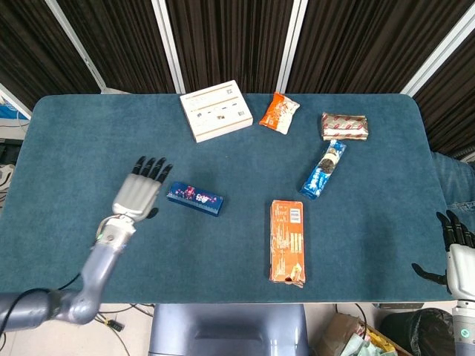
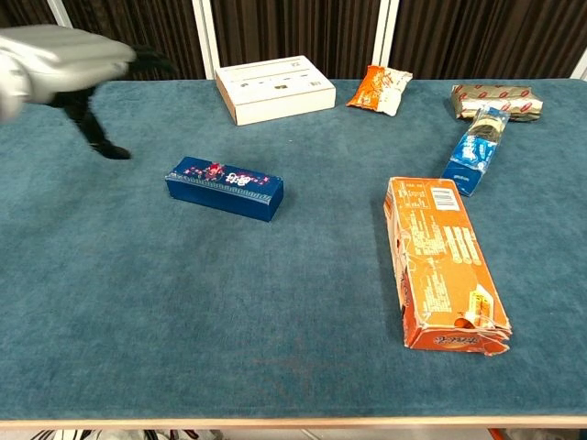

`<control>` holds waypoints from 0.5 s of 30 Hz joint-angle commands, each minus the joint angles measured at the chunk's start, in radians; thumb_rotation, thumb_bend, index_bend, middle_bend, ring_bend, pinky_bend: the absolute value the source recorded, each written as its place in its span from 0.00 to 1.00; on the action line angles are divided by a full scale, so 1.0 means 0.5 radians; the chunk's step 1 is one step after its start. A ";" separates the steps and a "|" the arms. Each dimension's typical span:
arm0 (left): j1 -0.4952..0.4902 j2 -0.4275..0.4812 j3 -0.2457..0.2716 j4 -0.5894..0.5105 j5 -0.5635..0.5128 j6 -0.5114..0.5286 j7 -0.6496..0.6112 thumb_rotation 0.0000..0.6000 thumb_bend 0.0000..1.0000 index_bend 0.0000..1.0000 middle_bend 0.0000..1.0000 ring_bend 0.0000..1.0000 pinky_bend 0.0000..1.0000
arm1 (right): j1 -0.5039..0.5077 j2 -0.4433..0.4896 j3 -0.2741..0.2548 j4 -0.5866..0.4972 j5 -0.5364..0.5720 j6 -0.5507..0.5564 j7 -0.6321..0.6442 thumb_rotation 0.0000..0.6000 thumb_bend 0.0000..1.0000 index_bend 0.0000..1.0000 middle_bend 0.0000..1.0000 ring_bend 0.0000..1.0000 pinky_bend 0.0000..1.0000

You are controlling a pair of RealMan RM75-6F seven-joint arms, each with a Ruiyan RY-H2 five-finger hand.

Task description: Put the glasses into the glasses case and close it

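Head view: no glasses can be made out; the blue case (image 1: pixel 194 199) (probably rigid, light) is best taken by its long sides. Left hand (image 1: pixel 138 194), beside it, is spread and empty; right hand (image 1: pixel 454 252) likewise.

A table (image 1: pixel 74 148) covered in dark teal cloth fills most of the head view. On it, near the top centre, lies a flat white box (image 1: pixel 216 110); to its right an orange snack packet (image 1: pixel 279 113), and further right a brown-and-silver wrapped pack (image 1: pixel 344 126). Just below that pack a blue biscuit sleeve (image 1: pixel 323 168) lies at a slant — its upper end close to the pack. A long orange carton (image 1: pixel 286 241) lies lengthwise at lower centre, its near end torn. Left of centre sits a small dark-blue box (image 1: pixel 195 199) — well apart from the rest
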 commanded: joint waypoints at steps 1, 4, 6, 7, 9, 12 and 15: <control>0.295 0.246 0.213 -0.135 0.393 0.231 -0.328 1.00 0.16 0.03 0.00 0.00 0.00 | 0.011 0.017 -0.024 0.040 -0.084 0.002 0.050 1.00 0.14 0.09 0.02 0.11 0.16; 0.457 0.326 0.299 -0.120 0.585 0.370 -0.529 1.00 0.16 0.03 0.00 0.00 0.00 | 0.016 0.025 -0.043 0.073 -0.155 0.008 0.092 1.00 0.13 0.09 0.02 0.10 0.16; 0.556 0.361 0.345 -0.092 0.686 0.458 -0.650 1.00 0.16 0.03 0.00 0.00 0.00 | 0.017 0.025 -0.052 0.086 -0.174 0.009 0.099 1.00 0.13 0.09 0.02 0.10 0.16; 0.610 0.378 0.373 -0.068 0.750 0.502 -0.720 1.00 0.16 0.03 0.00 0.00 0.00 | 0.017 0.024 -0.054 0.091 -0.182 0.011 0.102 1.00 0.13 0.09 0.02 0.11 0.16; 0.697 0.403 0.419 -0.026 0.842 0.569 -0.832 1.00 0.16 0.03 0.00 0.00 0.00 | 0.018 0.026 -0.059 0.093 -0.195 0.011 0.114 1.00 0.13 0.09 0.02 0.11 0.16; 0.825 0.444 0.482 0.025 0.948 0.648 -1.029 1.00 0.16 0.04 0.00 0.00 0.00 | 0.017 0.030 -0.066 0.095 -0.199 0.007 0.122 1.00 0.13 0.09 0.02 0.11 0.16; 0.927 0.472 0.477 0.080 0.976 0.736 -1.152 1.00 0.16 0.05 0.00 0.00 0.00 | 0.017 0.029 -0.069 0.092 -0.196 0.004 0.117 1.00 0.13 0.09 0.02 0.11 0.16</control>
